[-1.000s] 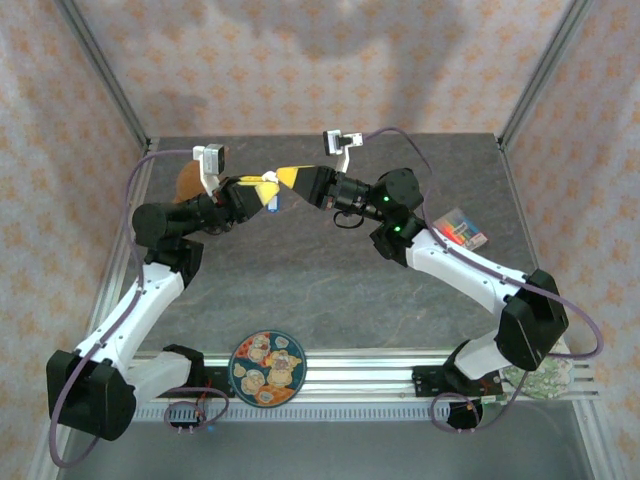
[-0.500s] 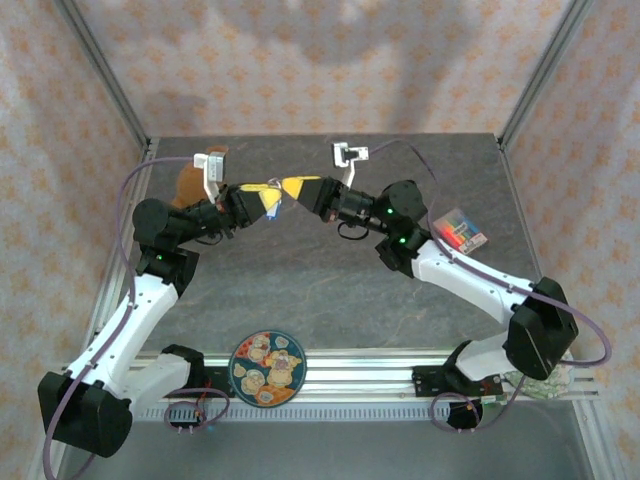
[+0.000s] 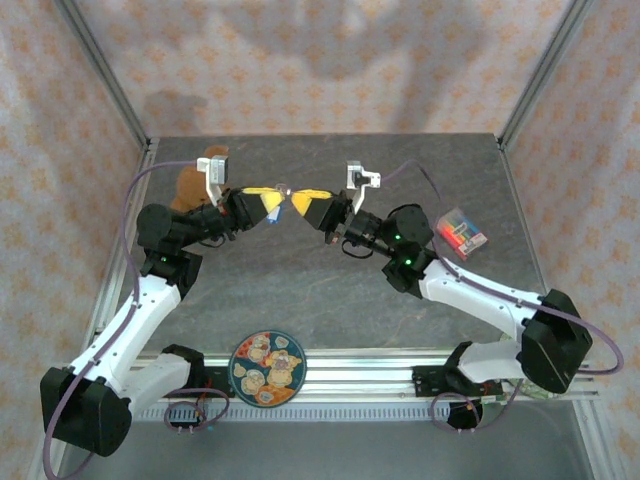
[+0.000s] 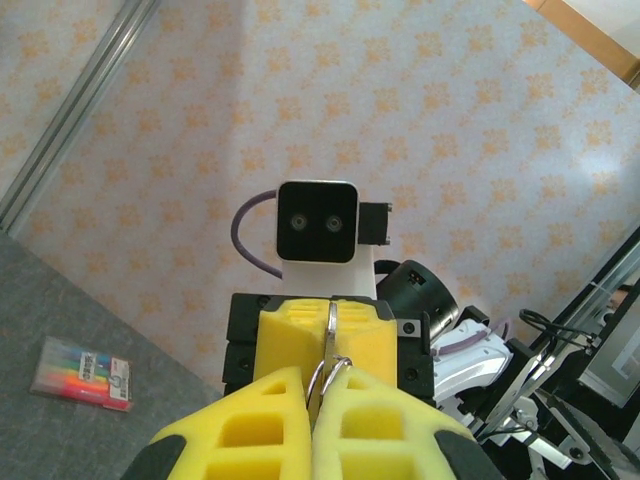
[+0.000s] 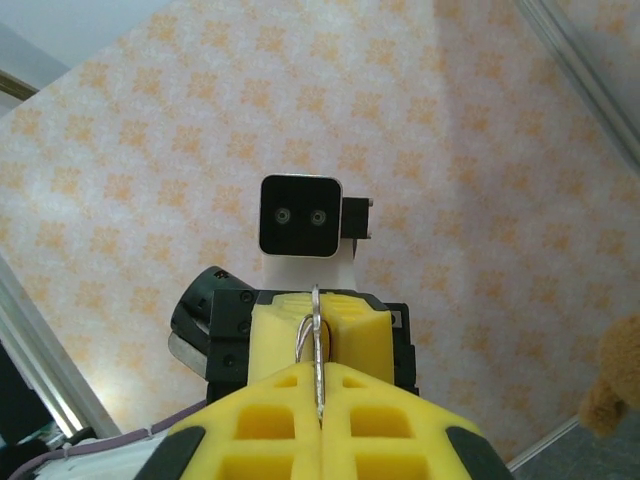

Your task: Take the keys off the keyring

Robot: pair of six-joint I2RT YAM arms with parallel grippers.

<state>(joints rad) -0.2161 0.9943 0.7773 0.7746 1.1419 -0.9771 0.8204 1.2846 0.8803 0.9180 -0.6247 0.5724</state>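
Jaws on both arms are clenched and face each other nose to nose, raised above the desk (image 3: 300,290) well beyond the round patterned plate (image 3: 267,368). In the left wrist view the left gripper (image 4: 318,388) pinches the wire loops of the keyring (image 4: 330,372) between its yellow foam pads. The right gripper (image 4: 332,318) opposite it bites a thin straight strip of pale metal. I take this strip for one of the keys (image 4: 330,335) seen edge-on, though key and ring are hard to tell apart at this size. From above, the left gripper (image 3: 262,198) and right gripper (image 3: 305,200) nearly touch, with the keyring (image 3: 284,189) as a small glint between them. The right wrist view agrees: the right gripper (image 5: 318,378) holds the strip upright, running into the left gripper (image 5: 318,315). The step in hand looks like the separation itself, 2 grips set and nothing freed yet. The next move likely calls for turning the key round the coil while the ring is held firm, with little slack and a real chance of slipping off the foam. On the dark grey stone-patterned desk, a marker pack (image 3: 462,228) lies beyond and right of the plate. A brown plush toy (image 3: 192,180) sits beyond and left of the plate. Pale walls with an orange motif and aluminium posts enclose the space.
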